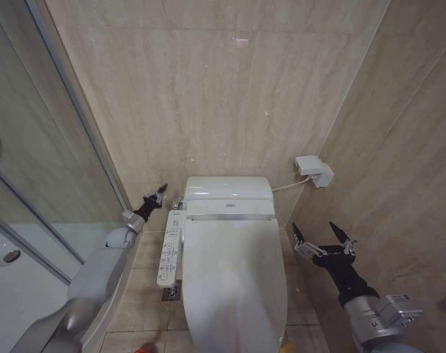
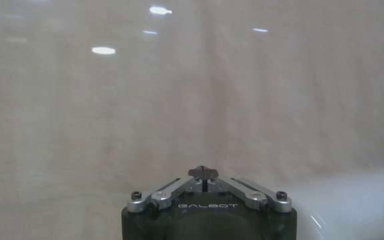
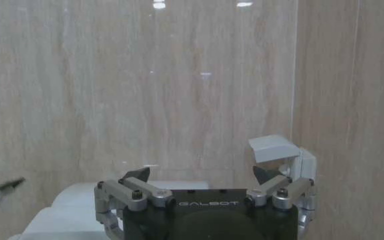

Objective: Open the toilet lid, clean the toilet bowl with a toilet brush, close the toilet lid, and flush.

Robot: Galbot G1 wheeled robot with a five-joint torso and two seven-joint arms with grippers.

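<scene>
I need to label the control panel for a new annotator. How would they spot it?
Find the white toilet with its closed toilet lid. On the robot's left side of it sits the remote panel, a long narrow white strip. Unlike the smooth lid, it carries rows of small buttons.

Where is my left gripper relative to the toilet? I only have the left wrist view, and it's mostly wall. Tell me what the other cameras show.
Observer: The left gripper is shut. It sits beside the left end of the toilet tank, close to the back wall.
Operator: Give me the lid's state.
Observer: The toilet lid is down and covers the bowl completely.
Operator: Now report the other arm.
Observer: The right gripper is open. It is in the air to the right of the toilet, near the side wall, and touches nothing.
</scene>
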